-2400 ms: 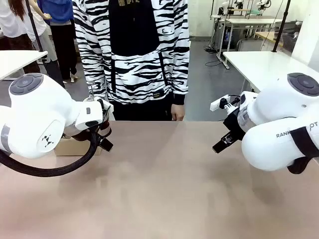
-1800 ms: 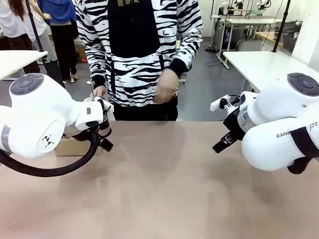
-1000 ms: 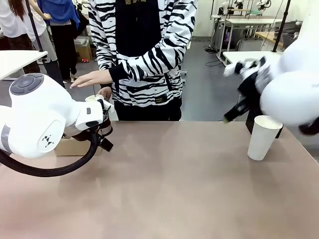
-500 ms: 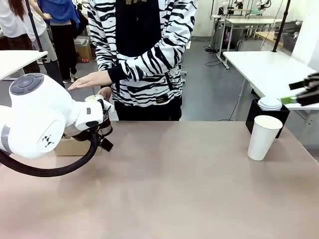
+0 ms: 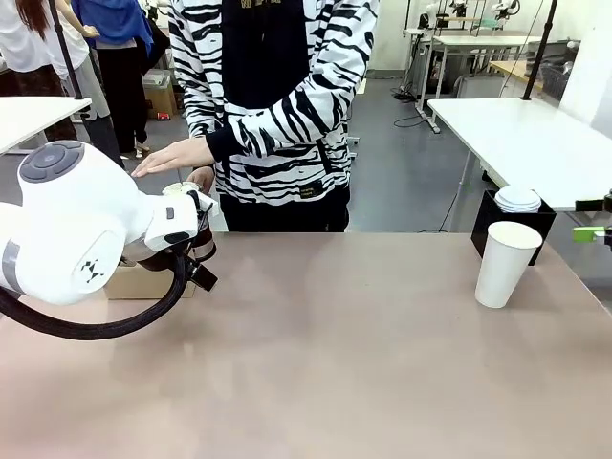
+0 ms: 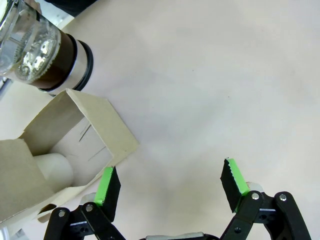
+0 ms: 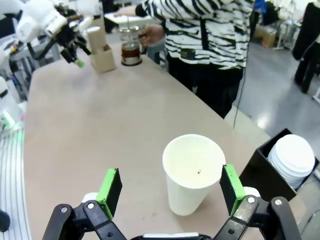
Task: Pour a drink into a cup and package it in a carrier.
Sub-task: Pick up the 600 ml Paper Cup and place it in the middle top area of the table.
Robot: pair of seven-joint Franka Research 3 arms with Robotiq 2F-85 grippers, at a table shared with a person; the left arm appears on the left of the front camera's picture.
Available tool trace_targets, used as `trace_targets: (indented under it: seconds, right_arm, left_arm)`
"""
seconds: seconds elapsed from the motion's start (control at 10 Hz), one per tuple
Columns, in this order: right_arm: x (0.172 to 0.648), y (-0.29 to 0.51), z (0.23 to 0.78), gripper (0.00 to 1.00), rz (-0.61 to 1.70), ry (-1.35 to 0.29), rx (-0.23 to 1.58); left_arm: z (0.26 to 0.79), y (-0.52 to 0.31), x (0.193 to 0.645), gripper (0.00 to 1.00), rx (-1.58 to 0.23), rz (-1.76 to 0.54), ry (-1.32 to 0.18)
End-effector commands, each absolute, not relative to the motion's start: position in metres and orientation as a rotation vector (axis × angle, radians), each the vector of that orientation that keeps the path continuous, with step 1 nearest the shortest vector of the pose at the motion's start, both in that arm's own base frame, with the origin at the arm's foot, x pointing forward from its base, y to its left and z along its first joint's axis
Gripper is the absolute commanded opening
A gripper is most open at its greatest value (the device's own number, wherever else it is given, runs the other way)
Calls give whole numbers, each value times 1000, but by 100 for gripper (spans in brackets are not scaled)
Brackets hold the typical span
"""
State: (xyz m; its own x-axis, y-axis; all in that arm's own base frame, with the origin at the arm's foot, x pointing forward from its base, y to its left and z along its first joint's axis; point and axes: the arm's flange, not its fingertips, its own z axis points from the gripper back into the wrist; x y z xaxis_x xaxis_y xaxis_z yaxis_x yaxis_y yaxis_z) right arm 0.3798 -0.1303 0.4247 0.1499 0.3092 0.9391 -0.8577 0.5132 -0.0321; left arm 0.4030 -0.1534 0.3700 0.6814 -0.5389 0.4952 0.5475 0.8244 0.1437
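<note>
- Brown cardboard makes up the carrier [image 6: 75, 135], which sits at the far left of the table [image 5: 335, 363]. In the front view it is partly hidden behind the left arm. A pale cylinder [image 6: 55, 167] stands inside it.
- Dark amber drink [image 6: 60, 57] fills the lower part of a clear jug [image 6: 30, 42] with a metal band. The jug stands upright just beside the carrier, near the far left edge.
- A person in a striped top stands at the far side. One hand [image 7: 150, 34] is at the jug's side and the other hand [image 5: 172, 156] is held flat above it.
- The left gripper [image 6: 171, 182] is released, its jaws spread wide with nothing between them. It is over bare table, with one green pad [image 6: 106, 184] just beside the carrier's wall.
- The cup [image 5: 505, 263] stands upright, open-topped and empty at the far right of the table, well apart from the jug and carrier.
- The right gripper [image 7: 170, 186] is released and empty, its jaws wide. In the front view its green-tipped finger [image 5: 591, 232] is at the right edge, apart from the cup.
- A black box [image 7: 257, 177] just beyond the cup holds a stack of white lids [image 7: 295, 157].
</note>
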Motion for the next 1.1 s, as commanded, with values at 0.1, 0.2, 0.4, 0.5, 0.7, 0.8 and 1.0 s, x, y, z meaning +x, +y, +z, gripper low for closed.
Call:
trace_targets:
  seconds: [0.1,0.2,0.4,0.5,0.7,0.8,1.0]
  right_arm:
    - [378,-124,445,100,922,-1119,564]
    - [378,-124,445,100,922,-1119,564]
    - [393,-142,427,100,913,-1119,589]
    - [401,-156,413,100,950,-1122,626]
    - [415,-174,381,100,1010,-1142,705]
    - [420,-179,367,100,1023,-1152,733]
    - [436,-180,333,100,1025,-1154,778]
  left_arm:
    - [370,-152,403,100,-20,-607,-551]
    - [370,-152,403,100,-20,-607,-551]
    - [370,-152,403,100,-20,-607,-551]
    - [370,-152,403,100,-20,-607,-551]
    - [370,-152,403,100,-20,-607,-551]
    - [370,-152,403,100,-20,-607,-551]
    - [370,-152,403,100,-20,-607,-551]
